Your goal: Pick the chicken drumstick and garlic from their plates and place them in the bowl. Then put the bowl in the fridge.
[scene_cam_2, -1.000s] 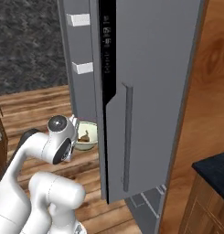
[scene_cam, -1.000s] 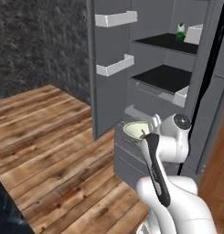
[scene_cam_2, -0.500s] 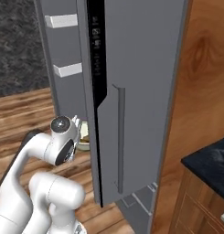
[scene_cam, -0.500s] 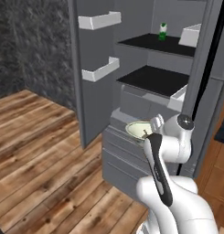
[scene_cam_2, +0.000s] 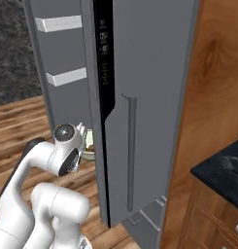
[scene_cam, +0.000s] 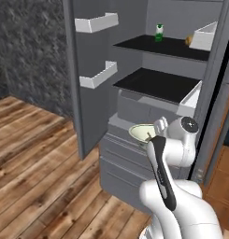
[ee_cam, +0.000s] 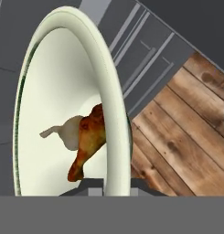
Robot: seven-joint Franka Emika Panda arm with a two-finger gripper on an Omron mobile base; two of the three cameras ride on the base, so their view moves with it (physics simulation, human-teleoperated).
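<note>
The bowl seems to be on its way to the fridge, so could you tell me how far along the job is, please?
Done: the chicken drumstick and the garlic both lie inside the bowl. In hand: the gripper is shut on the bowl's rim and holds it in front of the open fridge, by its grey drawers. Left: setting the bowl down inside the fridge and letting go.

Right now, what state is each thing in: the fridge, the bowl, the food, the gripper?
fridge: left door open, right door open.
bowl: held at its rim, in front of the fridge's drawers.
chicken drumstick: inside the bowl.
garlic: inside the bowl, touching the drumstick.
gripper: shut on the bowl's rim.
</note>
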